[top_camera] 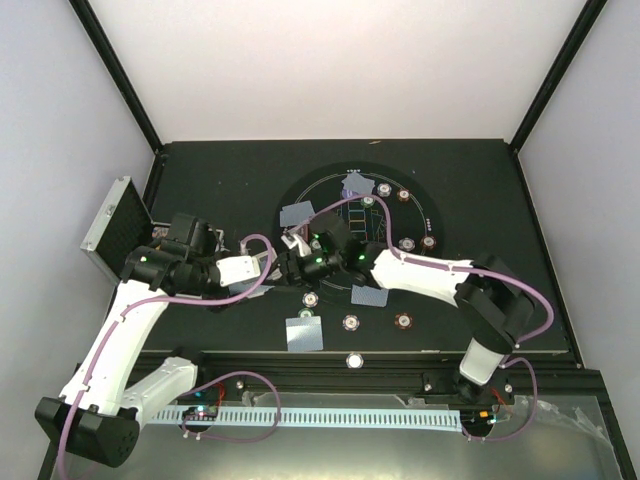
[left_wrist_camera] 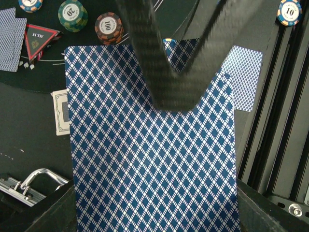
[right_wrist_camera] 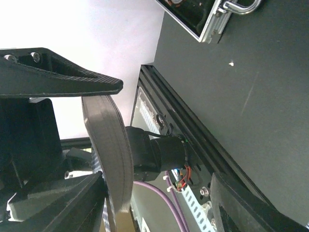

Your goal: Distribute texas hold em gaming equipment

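My left gripper [left_wrist_camera: 157,212] is shut on a thick deck of blue-diamond-backed playing cards [left_wrist_camera: 154,159], which fills the left wrist view. My right gripper [top_camera: 295,262] meets it left of the table's middle, and its black fingers [left_wrist_camera: 169,63] cross the deck's top edge. In the right wrist view the deck [right_wrist_camera: 108,159] shows edge-on beside one finger, and my right gripper [right_wrist_camera: 149,208] stands open. Single cards [top_camera: 298,214] [top_camera: 305,333] lie on the mat with striped chips [top_camera: 402,321]. A green chip [left_wrist_camera: 72,14], a red-brown chip [left_wrist_camera: 108,28] and the red triangle marker [left_wrist_camera: 38,38] lie beyond the deck.
The open silver case [top_camera: 112,225] stands at the left edge, with its latch [left_wrist_camera: 29,186] close under my left gripper. A blue-and-white 10 chip [top_camera: 354,360] sits on the front rail. A pale card [left_wrist_camera: 60,111] lies by the deck's left side.
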